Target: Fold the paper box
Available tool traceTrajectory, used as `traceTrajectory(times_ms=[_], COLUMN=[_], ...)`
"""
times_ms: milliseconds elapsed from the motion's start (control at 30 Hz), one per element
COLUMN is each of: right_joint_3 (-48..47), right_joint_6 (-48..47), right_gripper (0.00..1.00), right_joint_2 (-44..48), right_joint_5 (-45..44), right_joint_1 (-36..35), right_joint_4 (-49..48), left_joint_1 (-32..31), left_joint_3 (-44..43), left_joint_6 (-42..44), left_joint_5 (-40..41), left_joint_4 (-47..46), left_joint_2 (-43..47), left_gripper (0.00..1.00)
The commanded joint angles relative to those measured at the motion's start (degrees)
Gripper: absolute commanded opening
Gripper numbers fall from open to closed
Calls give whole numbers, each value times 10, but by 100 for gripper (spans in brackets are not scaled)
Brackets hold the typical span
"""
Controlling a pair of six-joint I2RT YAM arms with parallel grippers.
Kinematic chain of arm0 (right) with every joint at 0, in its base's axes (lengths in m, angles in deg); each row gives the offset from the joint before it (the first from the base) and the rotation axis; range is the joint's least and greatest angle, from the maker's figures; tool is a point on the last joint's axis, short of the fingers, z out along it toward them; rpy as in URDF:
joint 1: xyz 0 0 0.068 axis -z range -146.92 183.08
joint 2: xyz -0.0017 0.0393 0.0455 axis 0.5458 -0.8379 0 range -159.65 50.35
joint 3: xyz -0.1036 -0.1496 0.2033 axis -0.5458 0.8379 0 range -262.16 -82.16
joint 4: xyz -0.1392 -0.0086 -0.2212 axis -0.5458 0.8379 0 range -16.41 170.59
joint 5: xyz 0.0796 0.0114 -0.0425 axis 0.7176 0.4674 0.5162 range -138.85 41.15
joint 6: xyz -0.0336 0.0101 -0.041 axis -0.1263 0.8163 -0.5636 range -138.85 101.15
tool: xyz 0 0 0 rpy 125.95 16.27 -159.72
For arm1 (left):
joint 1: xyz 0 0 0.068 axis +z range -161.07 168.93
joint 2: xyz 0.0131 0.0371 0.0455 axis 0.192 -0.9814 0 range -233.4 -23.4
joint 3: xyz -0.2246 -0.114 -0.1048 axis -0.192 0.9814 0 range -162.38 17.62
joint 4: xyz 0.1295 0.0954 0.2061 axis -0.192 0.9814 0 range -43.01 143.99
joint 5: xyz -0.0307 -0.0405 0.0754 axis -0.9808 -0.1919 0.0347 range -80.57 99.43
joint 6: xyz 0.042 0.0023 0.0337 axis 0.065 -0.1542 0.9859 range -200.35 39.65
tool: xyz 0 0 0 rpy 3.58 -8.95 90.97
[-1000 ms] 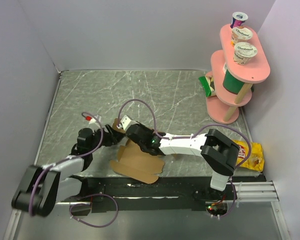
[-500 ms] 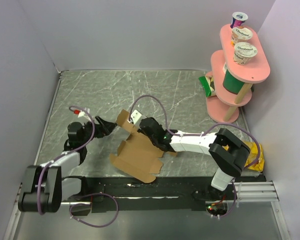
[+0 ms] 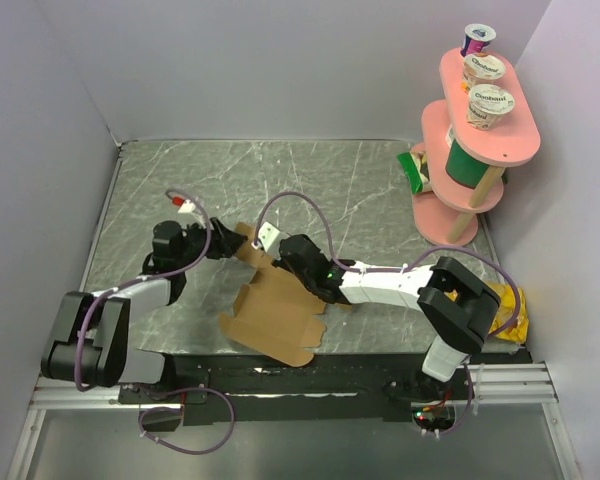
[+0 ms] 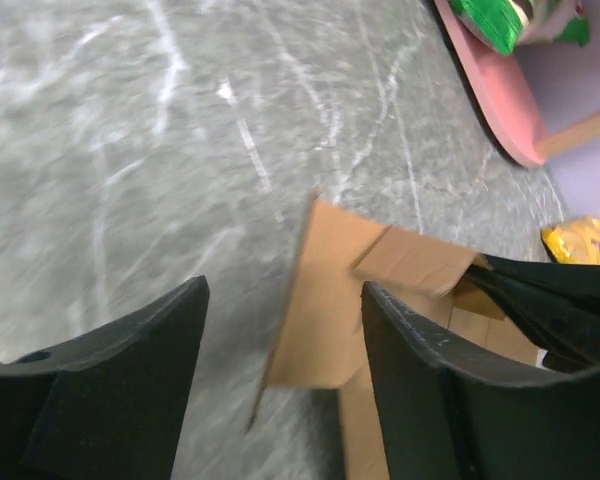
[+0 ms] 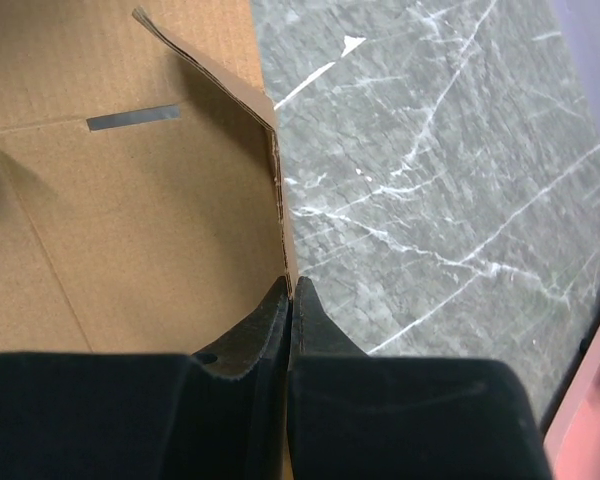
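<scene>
**A:** Where's the paper box [image 3: 275, 315] sitting?

**B:** On the table [image 3: 310, 180], close to its near edge and a little left of the middle. Most of it lies flat, and only the panels at its far end stand up.

**A:** Why is the right gripper [image 5: 290, 285] on it?

**B:** Its jaws are pinched tight on the thin top edge of one upright panel. I'd say it is propping that wall and keeping the sheet from sliding while the other arm works.

**A:** And the left gripper [image 4: 283, 285]?

**B:** Its jaws stand fairly wide, with nothing between them. It sits low at the box's far-left corner, aimed at a raised flap [image 4: 325, 290] whose edge is just ahead of the gap.

**A:** What's it there for?

**B:** Probably to push or fold that flap in against the held wall. The folding looks early, and springy cardboard may pop back unless the pinch holds.
</scene>
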Motion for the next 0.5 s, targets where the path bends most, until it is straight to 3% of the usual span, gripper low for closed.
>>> traceTrajectory(times_ms=[0, 67, 167, 367, 467], right_joint_3=[-2, -4, -6, -21, -19], right_joint_6=[-14, -22, -46, -26, -7], right_gripper=[0, 0, 0, 0, 0], right_joint_2=[23, 18, 5, -26, -33], right_joint_5=[7, -9, -49, -136, -179], right_joint_1=[-2, -7, -22, -48, -59], right_joint_4=[-24, -26, -41, -46, -59], left_joint_1=[-42, -51, -77, -153, -199], left_joint_3=[-46, -54, -46, 9, 52], left_joint_6=[60, 74, 87, 110, 117], left_joint_5=[40, 59, 77, 209, 293], left_joint_4=[14, 22, 21, 15, -5], left_joint_2=[-11, -21, -20, 36, 80], left_gripper=[57, 40, 22, 4, 1])
